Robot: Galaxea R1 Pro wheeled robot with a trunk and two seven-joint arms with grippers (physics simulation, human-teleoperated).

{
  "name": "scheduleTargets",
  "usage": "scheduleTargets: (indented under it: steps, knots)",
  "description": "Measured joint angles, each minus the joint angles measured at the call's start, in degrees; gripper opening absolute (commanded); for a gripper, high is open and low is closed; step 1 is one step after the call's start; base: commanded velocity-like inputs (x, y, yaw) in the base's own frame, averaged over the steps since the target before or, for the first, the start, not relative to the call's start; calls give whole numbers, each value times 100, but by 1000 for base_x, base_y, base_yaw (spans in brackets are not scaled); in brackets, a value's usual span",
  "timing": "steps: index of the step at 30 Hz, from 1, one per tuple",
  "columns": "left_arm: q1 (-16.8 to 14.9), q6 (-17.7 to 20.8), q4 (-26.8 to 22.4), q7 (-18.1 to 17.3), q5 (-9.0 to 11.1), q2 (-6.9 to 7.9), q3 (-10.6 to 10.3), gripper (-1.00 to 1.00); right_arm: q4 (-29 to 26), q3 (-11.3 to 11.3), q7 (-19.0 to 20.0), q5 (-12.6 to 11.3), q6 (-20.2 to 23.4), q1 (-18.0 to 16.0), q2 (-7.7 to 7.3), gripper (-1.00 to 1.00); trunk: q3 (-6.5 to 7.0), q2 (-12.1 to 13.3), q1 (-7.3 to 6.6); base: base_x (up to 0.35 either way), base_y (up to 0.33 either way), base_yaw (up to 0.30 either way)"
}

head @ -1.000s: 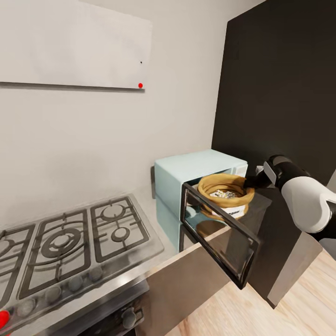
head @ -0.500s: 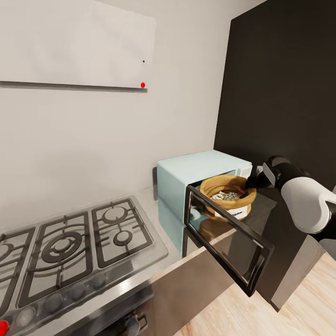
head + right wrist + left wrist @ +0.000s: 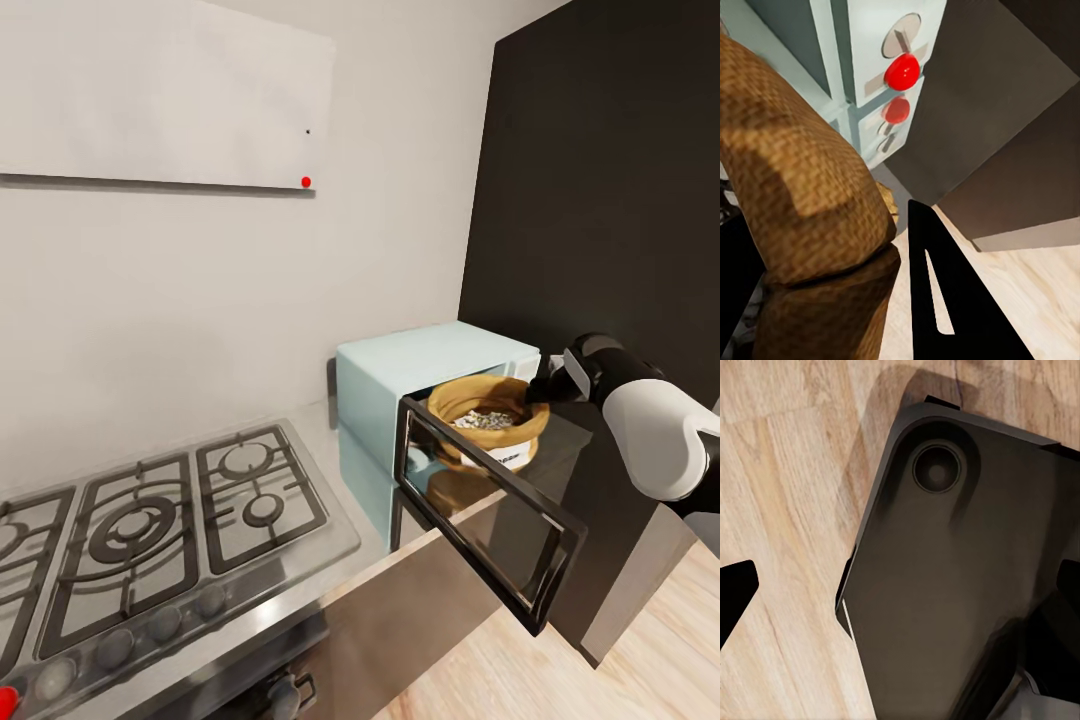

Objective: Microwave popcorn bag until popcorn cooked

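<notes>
Our bag [image 3: 490, 418], popcorn [image 3: 486, 419] showing inside, sits at the microwave [image 3: 420, 365] mouth above its open door [image 3: 490, 510]. The right gripper [image 3: 545, 388] pinches the bag's rim [image 3: 802, 180]. Let go now and it may tip out; closing the door could catch it. We cannot tell the left gripper's [image 3: 900, 600] state.

The squat brown woven popcorn bag [image 3: 487, 420] inside the pale blue-mint microwave [image 3: 425, 385] carries a white rectangular label [image 3: 500, 457] with a dark line of print, too small to read. No other text, number or brand can be read in any view.
</notes>
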Motion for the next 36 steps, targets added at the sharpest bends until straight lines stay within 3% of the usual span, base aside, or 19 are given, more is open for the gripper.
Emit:
scheduleTargets:
  steps: [14, 36]
  knots:
    - [0, -2, 7, 1, -1, 9, -6, 100, 219, -67, 2, -352, 144, -4, 3, -100, 1, -1, -2, 155, 0, 0]
    - [-1, -2, 4, 1, -1, 9, -5, 100, 198, -118, 5, -402, 271, -4, 4, -100, 1, -1, -1, 72, 0, 0]
